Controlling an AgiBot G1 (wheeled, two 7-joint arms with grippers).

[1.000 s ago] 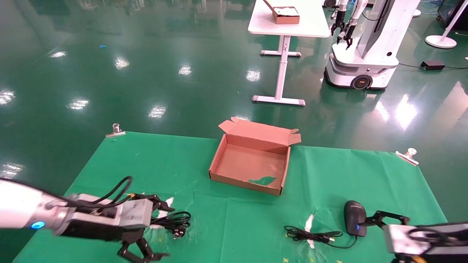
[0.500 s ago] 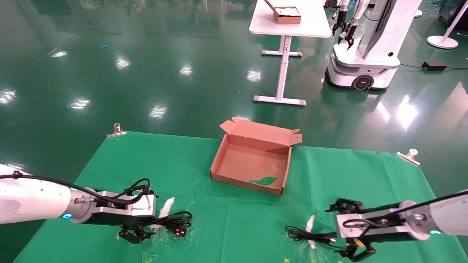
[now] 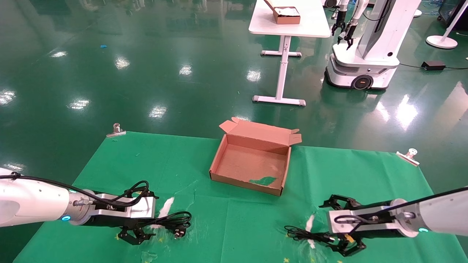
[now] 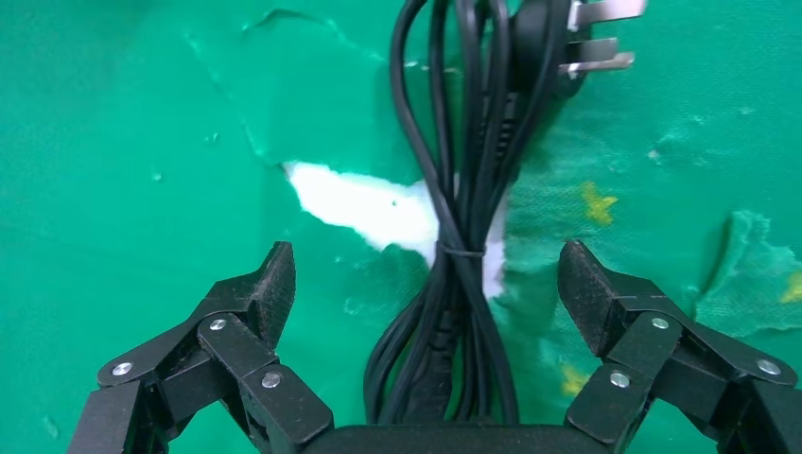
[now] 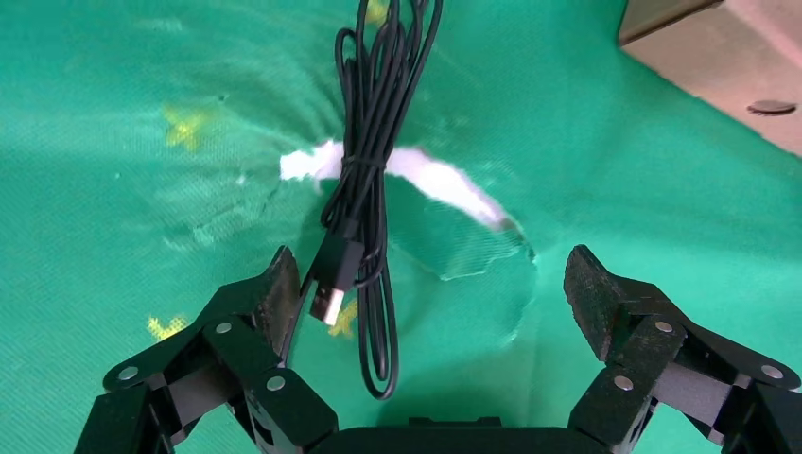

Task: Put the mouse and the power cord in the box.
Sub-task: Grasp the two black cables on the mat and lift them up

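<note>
The box [image 3: 252,162] sits open in the middle of the green counter [image 3: 146,164], with its lid flap folded back at 12 o'clock and nothing inside but a green patch by its near rim.

The left hand [image 3: 136,233] is low over the counter at about 8 o'clock from the box. The power cord [image 3: 172,220] lies just past it, toward 3 o'clock. The left wrist view shows more: the left hand [image 4: 426,284] is spread wide, with one finger on each side of the power cord [image 4: 463,218]. The cord is tied in a bundle, and its pronged plug is at the far end. The fingers do not touch it.

The right hand [image 3: 347,245] is low at about 5 o'clock from the box. In the head view the hand's body covers the mouse, so only its thin cable [image 3: 307,235] shows there. In the right wrist view the right hand [image 5: 430,284] is also spread wide, over the mouse cable [image 5: 369,170] and its USB plug. The mouse body may sit under the hand, but it is not seen. A corner of the box [image 5: 728,57] shows there too.
</note>
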